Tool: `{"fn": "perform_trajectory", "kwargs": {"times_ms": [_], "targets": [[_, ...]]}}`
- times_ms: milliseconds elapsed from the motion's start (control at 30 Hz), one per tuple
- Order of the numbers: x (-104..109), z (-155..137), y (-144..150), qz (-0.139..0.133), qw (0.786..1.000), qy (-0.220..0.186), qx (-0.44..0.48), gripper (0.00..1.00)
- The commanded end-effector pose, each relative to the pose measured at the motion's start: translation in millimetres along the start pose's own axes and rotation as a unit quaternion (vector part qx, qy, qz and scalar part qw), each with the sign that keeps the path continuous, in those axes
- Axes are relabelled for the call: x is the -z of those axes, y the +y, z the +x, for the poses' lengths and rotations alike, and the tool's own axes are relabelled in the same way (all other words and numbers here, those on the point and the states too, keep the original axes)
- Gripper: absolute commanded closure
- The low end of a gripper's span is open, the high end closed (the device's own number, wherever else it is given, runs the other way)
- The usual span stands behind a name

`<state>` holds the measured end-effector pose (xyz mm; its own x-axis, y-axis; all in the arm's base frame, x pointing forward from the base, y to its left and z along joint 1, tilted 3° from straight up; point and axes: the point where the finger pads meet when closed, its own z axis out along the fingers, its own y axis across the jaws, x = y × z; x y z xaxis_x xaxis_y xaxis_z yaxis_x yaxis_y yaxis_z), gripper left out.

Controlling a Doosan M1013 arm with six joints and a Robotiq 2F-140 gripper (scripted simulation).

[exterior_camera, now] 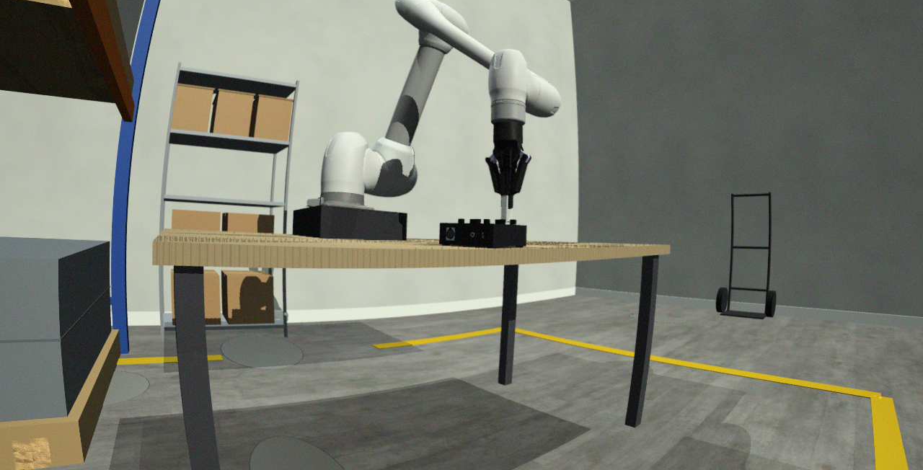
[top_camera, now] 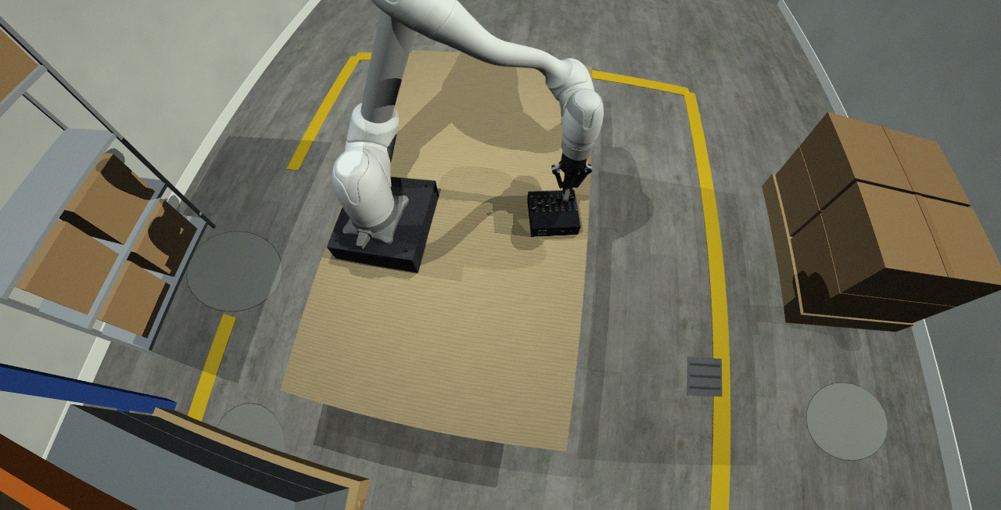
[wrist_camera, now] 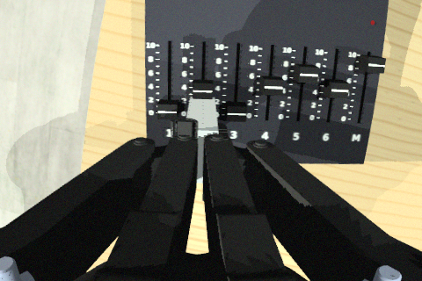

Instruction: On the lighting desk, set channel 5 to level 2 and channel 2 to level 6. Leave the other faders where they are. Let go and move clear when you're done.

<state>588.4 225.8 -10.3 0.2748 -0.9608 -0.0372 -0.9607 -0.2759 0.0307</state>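
Observation:
The black lighting desk (top_camera: 553,213) lies on the wooden table; it also shows in the side view (exterior_camera: 482,233) and the wrist view (wrist_camera: 264,53). My gripper (wrist_camera: 201,117) (top_camera: 564,188) (exterior_camera: 508,192) is shut, pointing down over the desk's front edge. A grey peg (wrist_camera: 202,114) sticks out from between the fingertips and touches the near side of the channel 2 fader cap (wrist_camera: 203,88), which sits at about level 4. The channel 5 cap (wrist_camera: 306,73) sits at about level 6. Channels 1 (wrist_camera: 168,109) and 3 (wrist_camera: 236,111) are low.
Channels 4 (wrist_camera: 271,86) and 6 (wrist_camera: 337,87) sit near the middle of their slots, and the master (wrist_camera: 373,65) sits near the top. The robot's black base (top_camera: 383,223) stands left of the desk. The table edge runs just right of the desk.

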Motion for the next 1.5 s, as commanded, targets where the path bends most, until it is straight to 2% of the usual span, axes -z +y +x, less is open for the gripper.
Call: {"fn": "perform_trajectory", "kwargs": {"times_ms": [0,1467], "targets": [[0.1,1.5,0.0,0.000,1.000,0.000,0.000,0.90],[0.1,8.5,0.0,0.000,1.000,0.000,0.000,0.90]]}}
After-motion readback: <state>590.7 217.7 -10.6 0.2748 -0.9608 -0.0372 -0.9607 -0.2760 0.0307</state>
